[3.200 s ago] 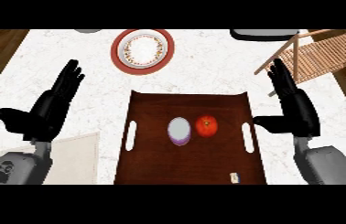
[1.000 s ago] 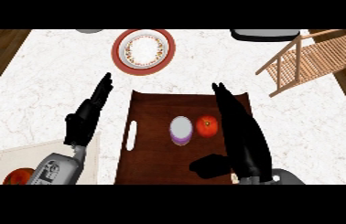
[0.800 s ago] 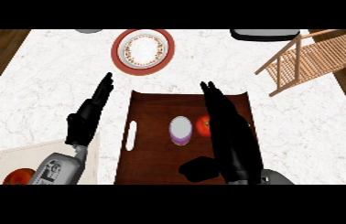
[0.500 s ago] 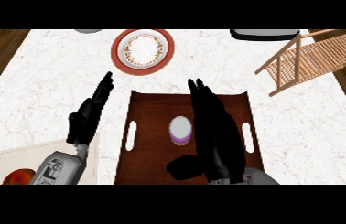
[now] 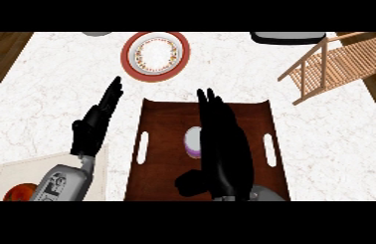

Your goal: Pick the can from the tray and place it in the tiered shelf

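Here the right hand [image 5: 224, 148], fingers straight and open, hovers over the tray [image 5: 165, 158] beside the can [image 5: 192, 141], left hand [image 5: 95, 123] open too.

You are looking at an evenly lit scene: the pale worktop [image 5: 66, 83] is showing bright and flat, with no glare anywhere on it. Nothing is casting a distinct shadow. The right robot hand [image 5: 224, 148] is reading as solid black with no surface detail, and it is covering part of the dark tray [image 5: 158, 143] beneath it.
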